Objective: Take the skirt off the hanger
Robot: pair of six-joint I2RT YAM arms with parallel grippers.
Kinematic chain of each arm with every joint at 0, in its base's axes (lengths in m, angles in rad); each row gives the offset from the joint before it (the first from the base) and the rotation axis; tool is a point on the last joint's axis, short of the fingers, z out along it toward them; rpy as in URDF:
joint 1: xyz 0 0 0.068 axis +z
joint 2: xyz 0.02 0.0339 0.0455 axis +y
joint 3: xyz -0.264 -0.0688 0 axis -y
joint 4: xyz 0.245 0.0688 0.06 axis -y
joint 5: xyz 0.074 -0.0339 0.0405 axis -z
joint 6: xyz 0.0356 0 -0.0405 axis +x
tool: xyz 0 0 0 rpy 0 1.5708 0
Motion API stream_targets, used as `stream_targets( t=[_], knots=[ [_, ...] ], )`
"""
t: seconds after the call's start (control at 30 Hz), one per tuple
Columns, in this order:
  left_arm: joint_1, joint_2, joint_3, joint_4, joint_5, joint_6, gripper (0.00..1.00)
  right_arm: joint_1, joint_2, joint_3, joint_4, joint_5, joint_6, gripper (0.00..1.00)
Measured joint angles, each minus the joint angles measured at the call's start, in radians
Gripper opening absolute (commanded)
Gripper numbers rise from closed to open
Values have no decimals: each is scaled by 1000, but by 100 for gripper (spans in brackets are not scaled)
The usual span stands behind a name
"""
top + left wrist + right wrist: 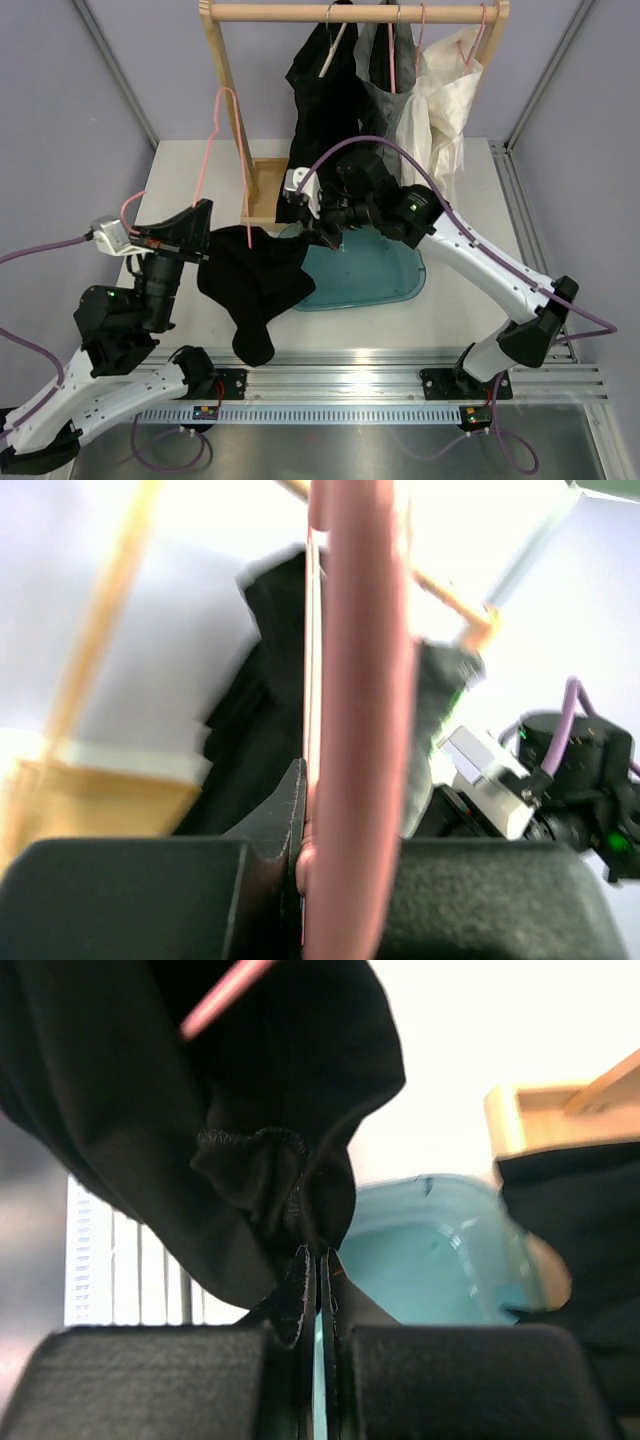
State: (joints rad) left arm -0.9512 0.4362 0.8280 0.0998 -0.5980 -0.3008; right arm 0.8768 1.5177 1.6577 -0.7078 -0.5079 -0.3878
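The skirt (250,285) looks nearly black here and hangs in a bunched mass from a pink hanger (208,150) at the left of the teal tub (385,275). My left gripper (203,218) is shut on the hanger; in the left wrist view the pink bar (360,730) fills the space between the fingers (285,820). My right gripper (325,238) is shut on the skirt's gathered edge at its right corner, above the tub's left rim. In the right wrist view the dark cloth (200,1090) rises from the closed fingertips (318,1260), with a piece of the hanger (225,990) across it.
A wooden rack (350,12) stands at the back with a black garment (325,100), a grey one (385,90) and a white one (445,100) hanging on it. Its wooden base (265,190) sits behind the skirt. A metal rail (330,385) runs along the near edge.
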Motion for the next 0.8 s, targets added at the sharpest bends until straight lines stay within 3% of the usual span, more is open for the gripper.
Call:
stream_targets(
  t=[0.27,0.43,0.6,0.8],
  knots=[
    [0,50,45,81,-84,183,0,98,172,222,-3,27,15,0],
    [0,106,-21,153,-100,245,0,195,274,229,-2,50,29,0],
    [13,160,-34,217,-137,336,0,181,294,187,3,80,21,0],
    [133,219,-79,290,-95,339,0,182,266,102,0,87,-67,0]
  ],
)
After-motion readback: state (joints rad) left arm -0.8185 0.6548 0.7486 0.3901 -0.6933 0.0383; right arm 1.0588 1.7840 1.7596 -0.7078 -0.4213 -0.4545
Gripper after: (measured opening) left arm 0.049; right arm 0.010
